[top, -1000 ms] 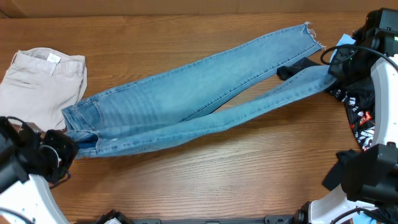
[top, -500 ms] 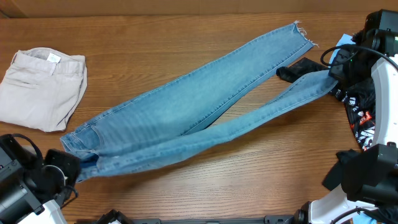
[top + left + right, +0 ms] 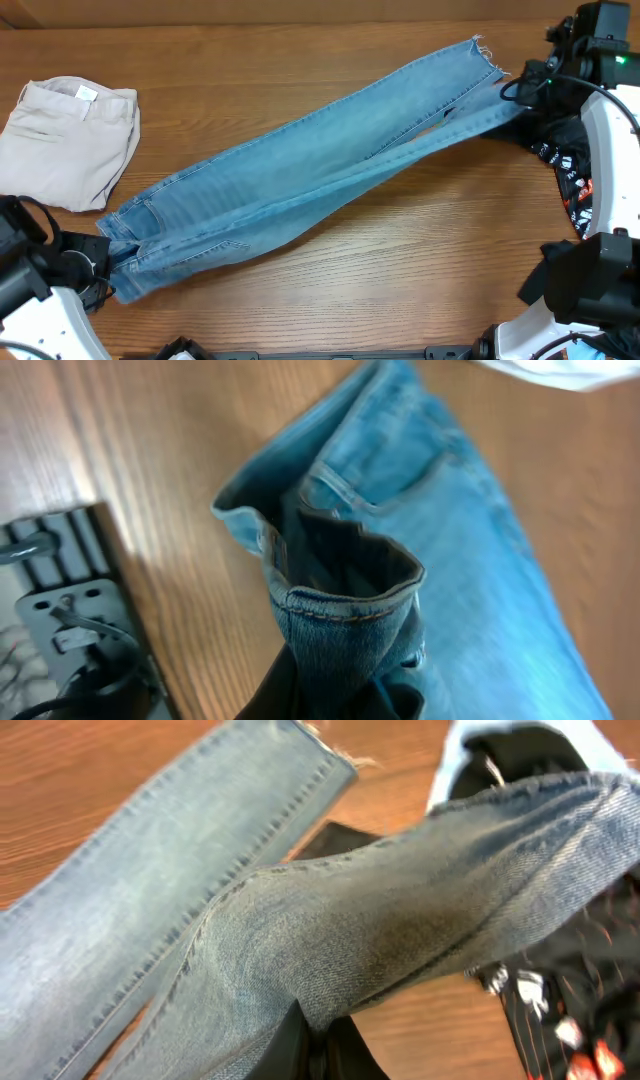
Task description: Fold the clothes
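Jeans (image 3: 300, 180), both ends clamped; jaws seemingly hidden

A brown wood-grain table (image 3: 400, 260) fills the view under even light.

Jeans (image 3: 300, 185): light-blue denim, stretched out long; waistband bunched between left fingers (image 3: 265, 697), one leg pinched between right fingers (image 3: 292, 1050).

I see jeans (image 3: 300, 180): matt faded denim, frayed hem at 2 o'clock; table (image 3: 400, 290): smooth wood grain, slight sheen; trousers (image 3: 60, 145) at 9 o'clock: matt beige cloth.
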